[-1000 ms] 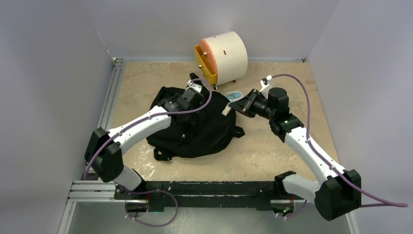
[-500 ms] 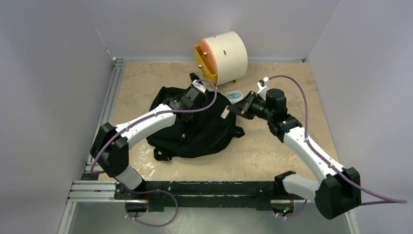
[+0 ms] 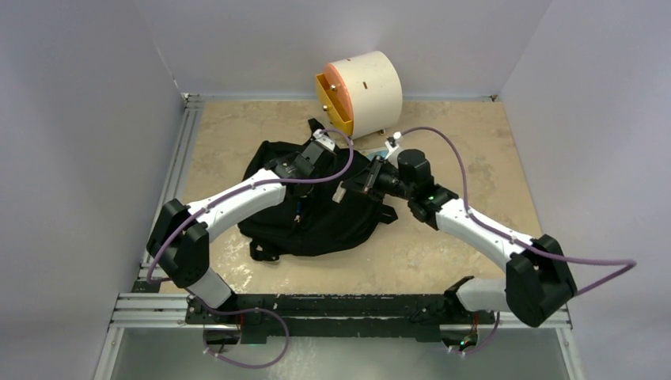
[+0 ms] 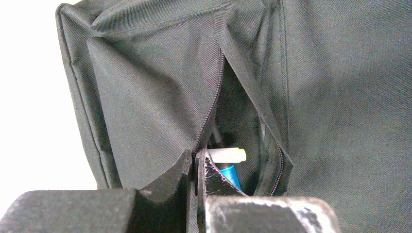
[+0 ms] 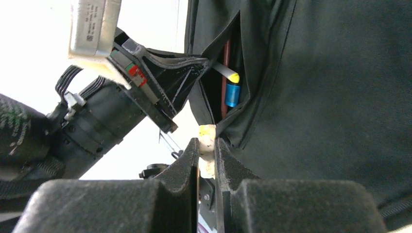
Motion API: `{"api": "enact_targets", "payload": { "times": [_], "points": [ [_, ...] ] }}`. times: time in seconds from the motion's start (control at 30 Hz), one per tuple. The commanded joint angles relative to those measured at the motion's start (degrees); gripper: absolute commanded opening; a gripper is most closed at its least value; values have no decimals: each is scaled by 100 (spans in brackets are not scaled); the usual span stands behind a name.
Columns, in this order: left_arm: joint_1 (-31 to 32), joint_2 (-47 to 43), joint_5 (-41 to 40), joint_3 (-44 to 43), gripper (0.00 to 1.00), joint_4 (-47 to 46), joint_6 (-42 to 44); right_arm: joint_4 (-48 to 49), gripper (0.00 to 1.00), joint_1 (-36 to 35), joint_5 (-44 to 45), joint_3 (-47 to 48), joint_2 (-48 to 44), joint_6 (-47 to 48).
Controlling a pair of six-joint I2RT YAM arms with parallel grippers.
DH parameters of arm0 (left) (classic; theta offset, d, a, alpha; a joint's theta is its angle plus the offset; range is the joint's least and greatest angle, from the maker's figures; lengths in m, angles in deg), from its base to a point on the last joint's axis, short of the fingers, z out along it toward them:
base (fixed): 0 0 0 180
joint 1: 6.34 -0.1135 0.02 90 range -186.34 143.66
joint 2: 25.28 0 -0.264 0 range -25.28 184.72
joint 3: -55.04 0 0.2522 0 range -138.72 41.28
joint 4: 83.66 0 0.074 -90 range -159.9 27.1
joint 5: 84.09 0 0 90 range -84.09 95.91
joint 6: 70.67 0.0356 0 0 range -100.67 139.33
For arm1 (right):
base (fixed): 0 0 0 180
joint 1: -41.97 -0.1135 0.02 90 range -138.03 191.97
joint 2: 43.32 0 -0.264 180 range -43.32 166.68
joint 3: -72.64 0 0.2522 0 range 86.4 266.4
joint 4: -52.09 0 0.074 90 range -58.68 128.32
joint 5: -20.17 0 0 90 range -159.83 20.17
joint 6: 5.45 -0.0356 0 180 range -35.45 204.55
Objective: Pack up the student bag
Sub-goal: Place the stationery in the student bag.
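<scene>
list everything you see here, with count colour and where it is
backpack: 1, black, middle of the table, a zip pocket pulled open
drawer box: 1, cream with an orange-yellow front, far edge of the table behind the backpack, yellow drawer out
yellow-tipped pen: 1, grey-white, inside the open pocket
blue marker: 1, blue, inside the pocket under the yellow tip; exact kind unclear
dark red stick: 1, maybe a pencil, inside the pocket
block: 1, small, cream, just outside the pocket mouth
table: 1, beige
left arm, right arm: 2, white and black
left gripper: pinched on the pocket edge
right gripper: shut on the block
</scene>
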Motion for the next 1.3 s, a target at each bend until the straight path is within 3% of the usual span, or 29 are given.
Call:
{"api": "enact_targets", "payload": {
  "times": [0.0, 0.3, 0.9, 1.1, 1.27],
  "points": [
    [-4, -236, -176, -182, 0, -178, 107, 1068, 0, -238, 388, 162, 276, -483],
    [-5, -565, -11, -268, 0, -168, -19, 1568, 0, -763, 969, 773, 1280, -796],
    [-5, -683, -2, -489, 0, -73, -24, 1245, 0, -1273, 1603, 1779, 2749, -731],
    [-7, -698, 24, -476, 0, -6, -81, 1431, 0, -1520, 1340, 2070, 3113, -582],
    [-7, -731, 6, -411, 0, 1, -99, 1947, 38, -1637, 1211, 1795, 3012, -568]
  ]
}}
